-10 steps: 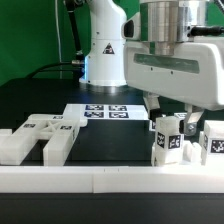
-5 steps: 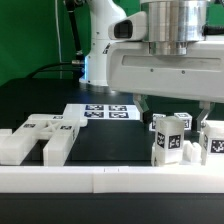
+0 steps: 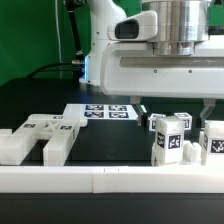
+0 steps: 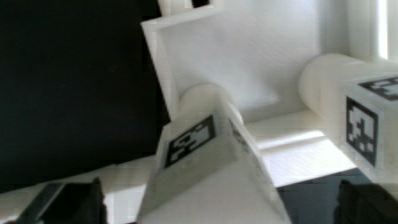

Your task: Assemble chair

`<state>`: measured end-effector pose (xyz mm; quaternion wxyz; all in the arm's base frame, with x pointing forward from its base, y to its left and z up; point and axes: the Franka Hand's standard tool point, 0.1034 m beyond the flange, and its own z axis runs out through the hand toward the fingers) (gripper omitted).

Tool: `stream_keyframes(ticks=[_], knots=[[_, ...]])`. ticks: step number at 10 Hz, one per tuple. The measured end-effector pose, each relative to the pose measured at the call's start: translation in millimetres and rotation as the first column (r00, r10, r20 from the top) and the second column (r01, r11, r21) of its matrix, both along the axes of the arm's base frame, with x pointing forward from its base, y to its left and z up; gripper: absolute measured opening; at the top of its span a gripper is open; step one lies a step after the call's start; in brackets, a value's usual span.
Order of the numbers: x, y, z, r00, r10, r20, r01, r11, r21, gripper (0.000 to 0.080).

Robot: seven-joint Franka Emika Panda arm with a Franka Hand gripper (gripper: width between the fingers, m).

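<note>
Above a tagged chair post [image 3: 170,140], the hand [image 3: 178,105] stays low, its fingers spread wide and holding nothing. The post stands released and upright on the desk [image 3: 60,100], near a 2nd post [image 3: 213,140]. The slotted seat block [image 3: 40,138] lies well apart, unjoined, probably next.

Our glossy white arm [image 3: 102,68] bears a black triangle sticker [image 3: 108,47]; at one o'clock, a grey metal cylinder [image 3: 185,20] tops our white-bodied, dark-fingered pincer [image 3: 173,105].

text: none legible | square tags [image 3: 173,142] on chair blocks [image 3: 158,135], marker board [image 3: 105,111]
</note>
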<state>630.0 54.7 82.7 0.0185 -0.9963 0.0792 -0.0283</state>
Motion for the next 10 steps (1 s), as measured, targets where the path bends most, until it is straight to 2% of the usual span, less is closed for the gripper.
stream_keyframes(ticks=[3, 6, 8, 9, 10], knots=[[0.1, -4.4, 0.0, 0.976, 0.216, 0.000, -0.216, 0.976, -0.031, 0.0649], [0.1, -4.8, -0.1, 0.977, 0.215, 0.000, -0.215, 0.976, -0.030, 0.0622], [0.2, -5.0, 0.0, 0.981, 0.195, 0.000, -0.195, 0.980, -0.029, 0.0289], [0.2, -4.9, 0.0, 0.981, 0.193, 0.000, -0.192, 0.981, -0.029, 0.0291], [0.1, -4.6, -0.1, 0.996, 0.085, 0.000, -0.085, 0.996, -0.021, 0.0291]])
